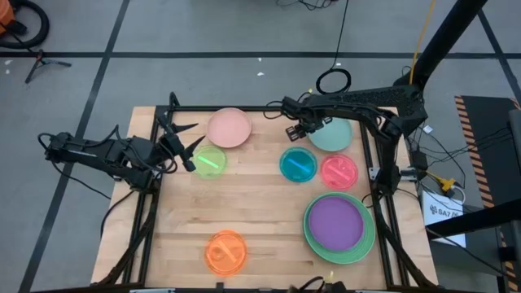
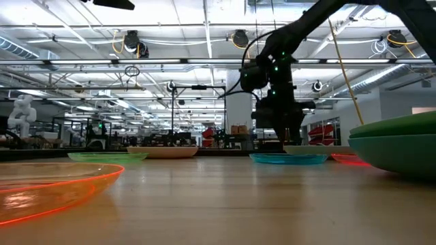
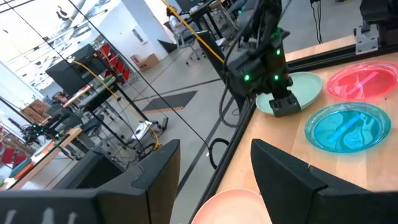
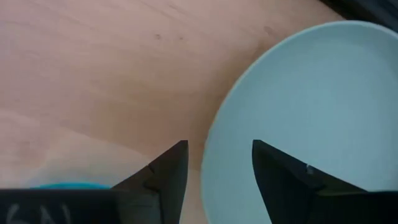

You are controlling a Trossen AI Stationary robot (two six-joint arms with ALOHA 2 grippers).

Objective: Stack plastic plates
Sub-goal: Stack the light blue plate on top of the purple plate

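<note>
- The right gripper (image 1: 303,128) is low at the left edge of the mint plate (image 1: 332,135), at the far right of the table (image 1: 260,224)
- Its two fingers are spread apart, one on each side of the plate's rim, and they hold nothing
- My guess: it is about to pinch that rim, so next it must close, lift, and carry the plate to a pile
- A good place looks like the purple plate (image 1: 334,223), which sits on a big green plate (image 1: 362,244) at the near right, with another rim under that
- The left gripper (image 1: 181,140) waits at the far left with its fingers wide and empty, just beside the yellow-green plate (image 1: 209,161)
- The pink plate (image 1: 229,128) lies far in the middle, the blue plate (image 1: 298,165) and the red plate (image 1: 339,172) lie side by side right of the middle, and the orange plate (image 1: 225,251) lies alone at the near edge
- The table is pale wood with a black frame
- Behind it is a big bright hall with lamps, pipes, desks and other machines
</note>
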